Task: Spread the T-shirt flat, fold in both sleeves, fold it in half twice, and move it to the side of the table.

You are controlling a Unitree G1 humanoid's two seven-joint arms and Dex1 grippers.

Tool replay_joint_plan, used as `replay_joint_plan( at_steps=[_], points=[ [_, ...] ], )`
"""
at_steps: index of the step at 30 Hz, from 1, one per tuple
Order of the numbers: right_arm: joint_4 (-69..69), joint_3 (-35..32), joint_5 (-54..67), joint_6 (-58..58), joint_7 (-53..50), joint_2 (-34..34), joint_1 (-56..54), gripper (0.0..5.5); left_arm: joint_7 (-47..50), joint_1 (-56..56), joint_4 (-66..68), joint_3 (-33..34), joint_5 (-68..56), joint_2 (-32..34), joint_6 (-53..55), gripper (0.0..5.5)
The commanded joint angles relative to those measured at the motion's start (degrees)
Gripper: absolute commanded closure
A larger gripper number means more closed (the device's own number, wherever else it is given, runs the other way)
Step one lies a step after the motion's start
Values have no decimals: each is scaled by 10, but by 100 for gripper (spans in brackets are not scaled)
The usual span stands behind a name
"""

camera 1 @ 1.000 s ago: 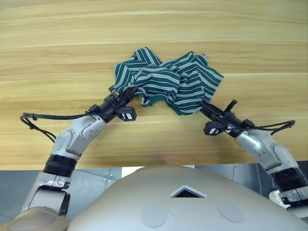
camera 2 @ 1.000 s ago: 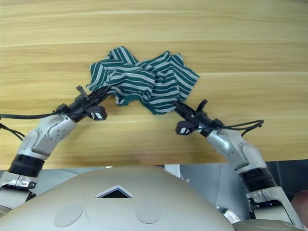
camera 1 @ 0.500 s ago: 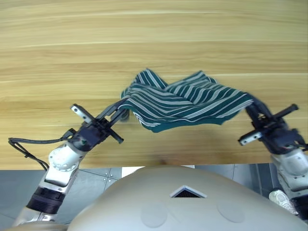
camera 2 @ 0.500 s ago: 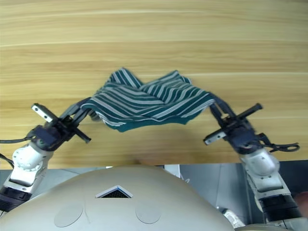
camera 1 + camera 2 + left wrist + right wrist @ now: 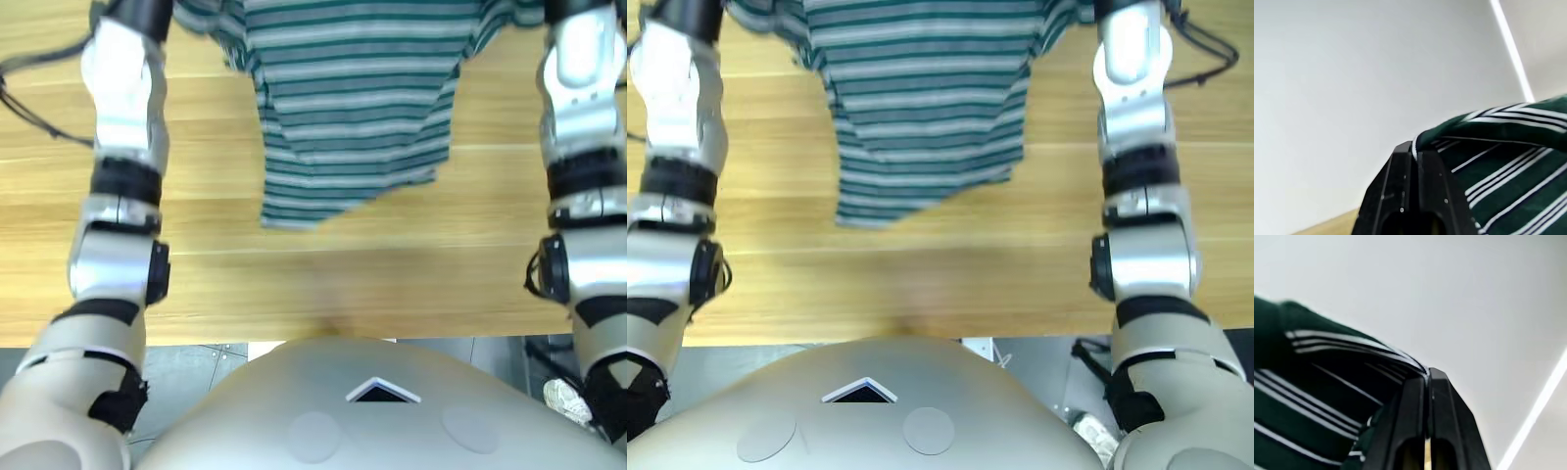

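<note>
Over the wooden table we see the green striped T-shirt hanging spread out in the air, its top edge pinched on either side by our left gripper and right gripper, both pressed tight on the cloth.

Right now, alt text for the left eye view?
A green-and-white striped T-shirt hangs spread between the robot's raised left arm and right arm. Its uneven lower hem dangles over the wooden table.
</note>
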Motion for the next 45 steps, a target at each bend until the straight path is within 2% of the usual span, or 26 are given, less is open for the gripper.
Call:
replay_joint_plan(
  at_steps=[1,5,8,12,15,20,27,28,29,32,36,41,45],
  points=[
    [80,-17,-97,-68,-151,-14,-139,549,134,-143,120,45,84,20,-56,550],
    [38,15,-135,-167,-63,-55,37,549,61,49,142,11,148,37,-114,550],
    [11,17,-114,-214,19,-85,172,549,-71,187,142,-27,163,33,-137,550],
    [-42,83,-77,-273,248,-152,372,549,-343,380,74,-106,158,94,-188,550],
    [-98,92,-40,-271,339,-202,466,549,-420,444,24,-116,129,122,-199,550],
    [-180,54,-5,-242,393,-233,553,549,-417,492,-35,-76,92,149,-183,550],
    [-312,15,-18,-200,390,-220,651,549,-374,569,-149,-30,85,152,-156,550],
    [-325,13,-22,-196,390,-215,655,550,-368,577,-159,-29,92,149,-152,525],
    [-336,10,-23,-192,392,-211,660,523,-360,584,-168,-29,101,147,-150,508],
    [-364,1,-23,-183,395,-207,676,487,-345,615,-213,-30,114,143,-141,475],
    [-395,-9,-22,-173,402,-210,698,423,-348,682,-307,-25,84,154,-120,414],
    [-423,-25,-33,-157,410,-221,738,330,-403,779,-393,11,-33,193,-84,326],
    [-435,-41,-45,-148,414,-225,760,313,-452,808,-457,48,-147,192,-72,267]
  ],
)
